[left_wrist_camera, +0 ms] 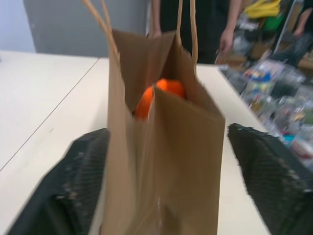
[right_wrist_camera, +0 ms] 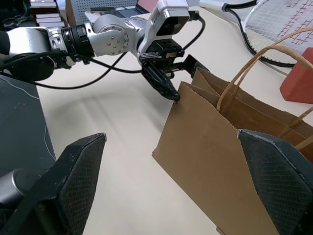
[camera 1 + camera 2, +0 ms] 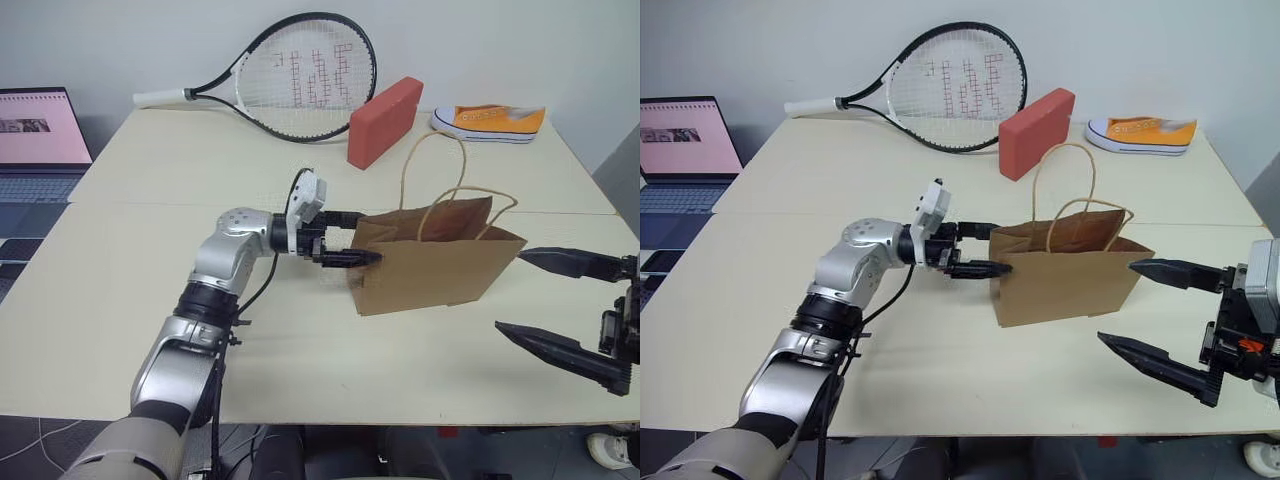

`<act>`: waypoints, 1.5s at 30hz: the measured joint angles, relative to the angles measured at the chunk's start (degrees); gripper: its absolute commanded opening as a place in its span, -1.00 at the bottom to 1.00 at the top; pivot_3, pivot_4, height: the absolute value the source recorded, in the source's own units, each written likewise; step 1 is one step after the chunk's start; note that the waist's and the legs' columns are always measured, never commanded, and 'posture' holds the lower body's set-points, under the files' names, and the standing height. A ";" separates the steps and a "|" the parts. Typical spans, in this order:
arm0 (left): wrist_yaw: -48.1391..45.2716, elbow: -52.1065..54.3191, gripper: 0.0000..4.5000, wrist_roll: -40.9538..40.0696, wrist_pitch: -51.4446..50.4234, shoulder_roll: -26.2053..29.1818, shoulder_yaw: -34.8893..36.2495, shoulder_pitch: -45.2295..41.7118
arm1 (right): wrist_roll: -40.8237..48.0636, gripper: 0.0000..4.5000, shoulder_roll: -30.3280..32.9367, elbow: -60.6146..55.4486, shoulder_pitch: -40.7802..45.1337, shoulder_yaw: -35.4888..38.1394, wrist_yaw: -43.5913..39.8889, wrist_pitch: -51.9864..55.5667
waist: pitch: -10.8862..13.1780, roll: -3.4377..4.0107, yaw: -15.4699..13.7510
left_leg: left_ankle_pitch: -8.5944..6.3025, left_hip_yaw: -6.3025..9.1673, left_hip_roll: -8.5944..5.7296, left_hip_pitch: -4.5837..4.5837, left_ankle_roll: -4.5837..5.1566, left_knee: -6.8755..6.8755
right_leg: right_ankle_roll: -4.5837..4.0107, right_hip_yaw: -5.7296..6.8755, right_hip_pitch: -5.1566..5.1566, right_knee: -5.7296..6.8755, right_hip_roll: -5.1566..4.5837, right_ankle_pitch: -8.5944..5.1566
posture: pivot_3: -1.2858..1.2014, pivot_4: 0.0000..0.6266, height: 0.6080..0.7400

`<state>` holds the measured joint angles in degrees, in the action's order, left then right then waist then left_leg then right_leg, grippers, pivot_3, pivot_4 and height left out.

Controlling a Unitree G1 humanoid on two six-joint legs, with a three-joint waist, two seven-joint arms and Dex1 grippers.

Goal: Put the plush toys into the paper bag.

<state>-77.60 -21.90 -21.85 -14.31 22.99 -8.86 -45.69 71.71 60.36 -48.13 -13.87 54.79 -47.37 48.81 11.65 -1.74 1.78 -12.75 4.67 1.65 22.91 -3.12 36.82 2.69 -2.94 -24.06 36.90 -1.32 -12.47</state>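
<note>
Right gripper (image 3: pixel 1152 318) spread, paper bag (image 3: pixel 1065 270) mid-table

The paper bag (image 3: pixel 432 270) is matt brown kraft paper, creased at its folds, with twisted cord handles. Inside it an orange plush toy (image 1: pixel 161 95) looks soft and fuzzy. The worktop (image 3: pixel 150 290) is a smooth, pale, matt laminate. The left hand (image 3: pixel 350 238) has black fingers (image 1: pixel 73 186) with a finely ribbed, rubbery texture, on an arm of brushed silver metal. The racket (image 3: pixel 290 75) has a glossy frame. The red block (image 3: pixel 385 120) looks dull and slightly grainy. The sneaker (image 3: pixel 490 122) is orange canvas with a smooth white rubber sole.
</note>
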 measured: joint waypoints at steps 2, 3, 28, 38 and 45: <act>1.07 1.34 0.98 0.98 0.44 1.55 0.31 2.20 | -1.65 1.00 0.34 1.05 0.60 -1.53 -0.63 -0.89 | 0.00 0.00 -0.06 | 0.00 0.00 0.00 0.01 0.00 0.01 | 0.00 -0.01 0.00 0.00 0.00 0.00 | 0.03 -0.52 1.00; 1.92 2.11 0.98 1.76 0.96 2.55 0.35 3.53 | -3.21 1.00 0.90 1.64 1.06 -2.47 -1.37 -1.43 | 0.00 0.00 -0.07 | 0.00 0.00 0.00 0.01 0.00 0.02 | 0.00 -0.01 -0.01 0.00 0.00 0.00 | 0.03 -0.52 1.00; 21.94 38.22 0.98 0.21 -14.55 27.48 29.77 40.80 | -35.34 1.00 10.55 42.20 17.51 -24.38 -25.27 -22.11 | 0.06 0.07 0.04 | -0.03 -0.29 0.12 -0.09 -0.03 0.03 | -0.22 -0.05 -0.13 -0.03 -0.08 -0.15 | 0.03 -0.52 1.00; 23.03 39.12 0.98 -1.06 -15.52 28.25 30.66 41.65 | -37.40 1.00 9.84 43.47 21.94 -29.21 -25.30 -22.69 | 0.06 0.08 -0.01 | -0.04 -0.29 0.11 -0.07 -0.06 -0.04 | -0.22 -0.05 -0.16 -0.01 -0.07 -0.14 | 0.03 -0.52 1.00; 23.12 41.26 0.98 -3.64 -16.30 27.97 29.50 40.86 | -37.87 1.00 9.01 43.27 21.71 -29.09 -25.59 -22.70 | 0.06 0.08 -0.04 | -0.04 -0.30 0.11 -0.08 -0.06 -0.01 | -0.22 -0.06 -0.13 0.00 -0.07 -0.14 | 0.03 -0.52 1.00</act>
<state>-54.48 19.36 -25.49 -30.61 50.95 20.64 -4.83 33.84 69.38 -4.86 7.84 25.70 -72.96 26.10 11.71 -1.66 1.74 -12.80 4.37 1.76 22.83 -3.19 36.81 2.47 -3.00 -24.20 36.90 -1.39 -12.62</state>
